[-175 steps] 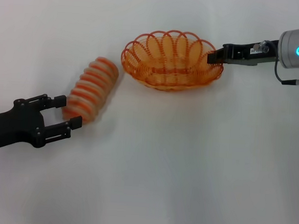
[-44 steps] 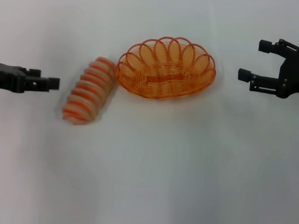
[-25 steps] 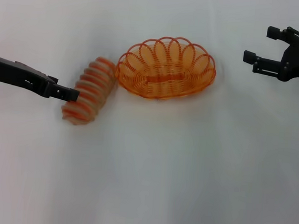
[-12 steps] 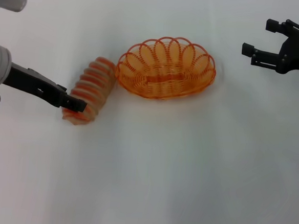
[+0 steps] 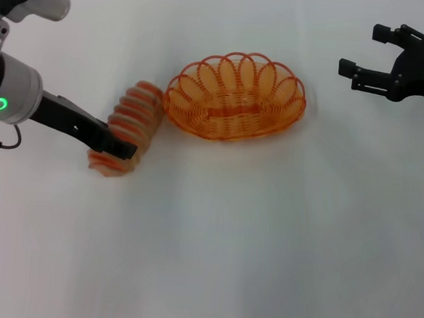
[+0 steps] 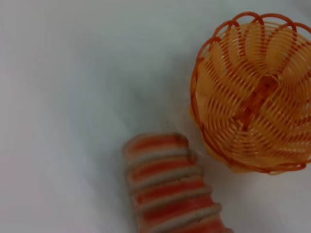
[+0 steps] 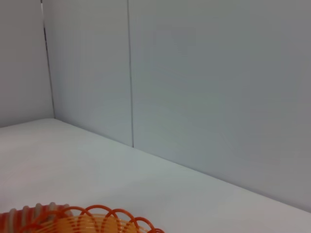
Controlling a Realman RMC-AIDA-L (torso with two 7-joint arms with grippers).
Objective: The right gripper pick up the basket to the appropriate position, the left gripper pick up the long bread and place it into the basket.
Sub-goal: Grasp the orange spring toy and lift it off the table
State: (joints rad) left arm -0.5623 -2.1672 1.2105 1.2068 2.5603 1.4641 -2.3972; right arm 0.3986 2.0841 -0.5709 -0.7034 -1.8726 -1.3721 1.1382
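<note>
The orange wire basket stands on the white table, at the middle of the head view. The long bread, tan with orange stripes, lies just left of it, one end almost at the basket's rim. My left gripper reaches in from the left and sits over the bread's near end. My right gripper is open and empty, well to the right of the basket and apart from it. The left wrist view shows the bread and the basket side by side. The right wrist view shows the basket's rim and part of the bread.
The white table bears nothing else in the head view. A grey wall stands behind the table in the right wrist view.
The right gripper has let go of the basket, which now stands a little further left, and has drawn back to the right. The left arm has swung in over the bread's near end.
</note>
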